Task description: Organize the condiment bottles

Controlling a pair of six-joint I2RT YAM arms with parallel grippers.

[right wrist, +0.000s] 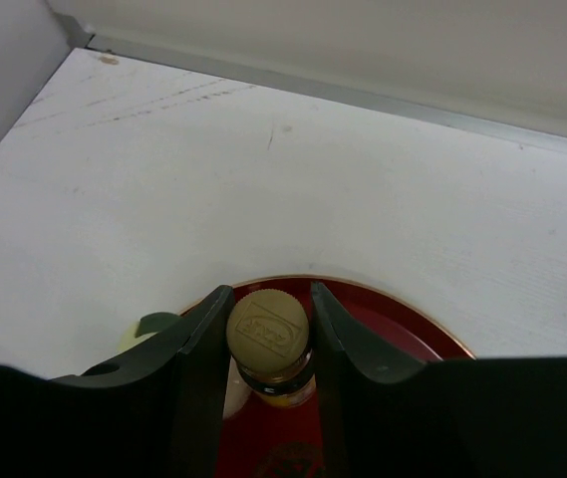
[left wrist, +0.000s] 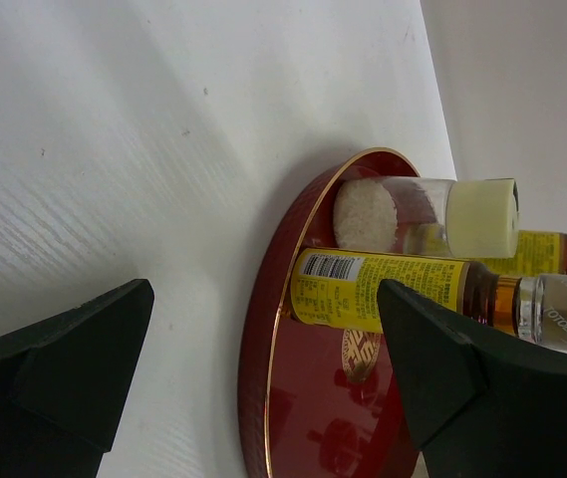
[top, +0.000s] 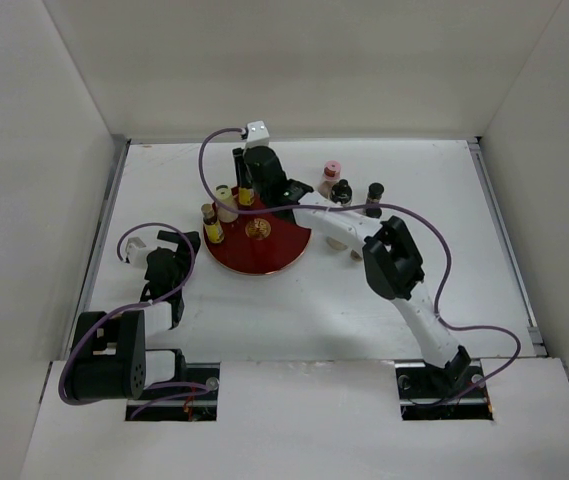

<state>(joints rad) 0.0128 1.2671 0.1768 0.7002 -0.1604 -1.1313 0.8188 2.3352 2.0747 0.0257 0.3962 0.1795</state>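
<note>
While white walls (top: 314, 60) enclose the table (top: 264, 320), bottles (top: 212, 224) stand on its tray (top: 264, 255).

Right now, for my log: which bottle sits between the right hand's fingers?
The tan-capped bottle at the red tray's far edge: the right hand pinches its cap, and nothing else is gripped.

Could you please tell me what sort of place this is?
Likely a lab test cell: plain white walls box in a white table, with a left arm and right arm bolted at its edge.
</note>
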